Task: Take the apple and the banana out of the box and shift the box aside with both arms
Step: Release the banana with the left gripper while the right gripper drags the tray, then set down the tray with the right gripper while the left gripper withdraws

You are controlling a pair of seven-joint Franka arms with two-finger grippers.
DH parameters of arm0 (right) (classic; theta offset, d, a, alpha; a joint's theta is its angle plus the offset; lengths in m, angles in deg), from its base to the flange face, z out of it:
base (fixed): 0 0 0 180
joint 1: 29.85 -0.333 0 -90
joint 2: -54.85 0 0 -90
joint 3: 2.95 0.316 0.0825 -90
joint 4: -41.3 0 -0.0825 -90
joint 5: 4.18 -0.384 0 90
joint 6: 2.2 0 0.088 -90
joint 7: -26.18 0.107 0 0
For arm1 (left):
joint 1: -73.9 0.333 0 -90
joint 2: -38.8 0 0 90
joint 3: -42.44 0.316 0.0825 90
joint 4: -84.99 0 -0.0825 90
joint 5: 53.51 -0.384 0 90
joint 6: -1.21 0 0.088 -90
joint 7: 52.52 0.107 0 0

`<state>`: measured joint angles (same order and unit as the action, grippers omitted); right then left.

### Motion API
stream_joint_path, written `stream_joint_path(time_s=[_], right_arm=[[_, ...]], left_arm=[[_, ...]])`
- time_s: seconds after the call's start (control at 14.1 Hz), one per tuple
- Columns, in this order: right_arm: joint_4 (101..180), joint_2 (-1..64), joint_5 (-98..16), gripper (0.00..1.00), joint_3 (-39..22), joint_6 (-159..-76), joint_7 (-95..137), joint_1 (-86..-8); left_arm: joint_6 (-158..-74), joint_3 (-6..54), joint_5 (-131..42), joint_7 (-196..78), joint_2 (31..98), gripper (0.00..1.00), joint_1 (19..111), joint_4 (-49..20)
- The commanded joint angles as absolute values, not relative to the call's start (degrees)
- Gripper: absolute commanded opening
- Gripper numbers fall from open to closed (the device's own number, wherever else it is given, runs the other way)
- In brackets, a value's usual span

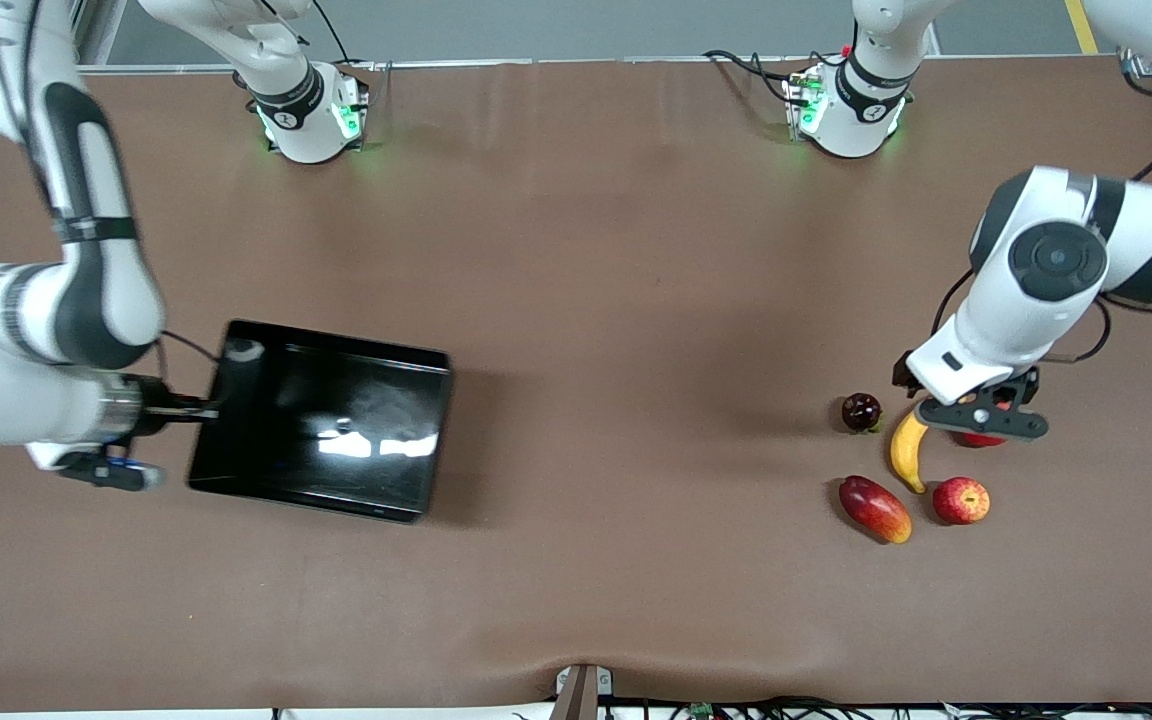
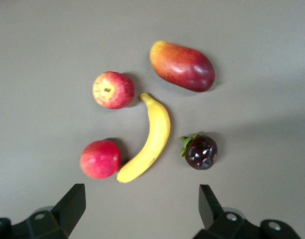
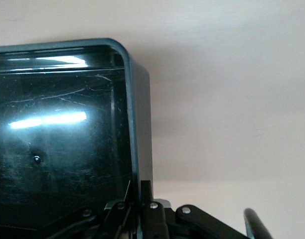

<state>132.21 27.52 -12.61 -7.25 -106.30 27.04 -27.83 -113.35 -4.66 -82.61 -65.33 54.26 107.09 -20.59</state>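
Front view: the glossy black rectangular plastic box (image 1: 321, 420), emptied, hangs above the table at the right arm's end with the right gripper (image 1: 198, 408) pinching its wall to carry it; left wrist view: the left gripper (image 2: 142, 209), jaws spread, hovers over the released curved yellow banana (image 2: 150, 142) and small red yellow-streaked apple (image 2: 113, 90); right wrist view: jaws clamp the box rim.

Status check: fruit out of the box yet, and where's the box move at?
Done: apple and banana lie on the table at the left arm's end; the box is empty. In hand: right gripper shut on the box wall; left gripper open over the fruit. Left: finishing the box move.
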Motion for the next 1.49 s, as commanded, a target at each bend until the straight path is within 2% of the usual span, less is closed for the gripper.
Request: stream_joint_path(time_s=[0.0, 0.21, 0.5, 0.71, 0.78, 0.85, 0.92, 1.06, 1.13, 1.28, 1.42], right_arm=[[133.32, 28.75, -11.04, 0.0, -5.67, -106.44, 20.85, -21.79], [137.08, 28.93, -10.42, 0.0, -5.76, -109.41, 16.79, -17.82], [144.12, 27.61, -10.16, 0.0, -5.67, -120.57, 5.28, -12.1], [144.22, 26.12, -10.16, 0.0, -5.67, -121.03, 1.67, -12.01], [143.69, 26.03, -10.16, 0.05, -5.67, -120.68, -0.17, -11.92], [143.25, 26.03, -10.25, 0.8, -5.58, -120.33, -0.71, -12.36], [142.12, 26.11, -10.33, 1.0, -5.58, -120.24, -0.71, -12.53], [139.13, 26.2, -10.51, 1.0, -5.32, -119.98, -0.8, -12.97], [138.07, 26.46, -10.86, 1.0, -4.97, -119.89, -1.15, -12.8], [133.95, 27.43, -11.47, 1.0, -2.78, -119.97, -1.24, -13.68], [126.06, 27.34, -11.48, 1.0, -1.46, -119.1, -1.16, -15.42]], left_arm=[[-103.52, -4.94, -75.95, -64.83, 49.61, 1.0, 107.82, -14.54], [-93.29, -5.11, -73.2, -64.38, 49.88, 1.0, 107.56, -4.94], [-83.72, -7.22, -73.28, -64.3, 49.34, 1.0, 107.56, 2.97], [-80.97, -7.58, -72.41, -59.39, 48.04, 1.0, 107.47, 4.83], [-80.97, -6.36, -70.06, -58.59, 46.11, 1.0, 107.38, 4.83], [-81.05, -2.86, -65.51, -58.76, 44.79, 1.0, 106.25, 4.75], [-81.75, 3.78, -60.33, -58.85, 42.95, 1.0, 102.24, 4.49], [-82.02, 21.17, -55.1, -59.11, 40.65, 1.0, 87.69, 3.96], [-81.76, 25.95, -54.39, -59.81, 39.34, 1.0, 82.91, 2.91], [-81.76, 29.85, -53.69, -59.81, 36.79, 1.0, 78.92, -0.07], [-81.58, 33.89, -51.94, -59.81, 34.94, 1.0, 75.5, -2.97]])
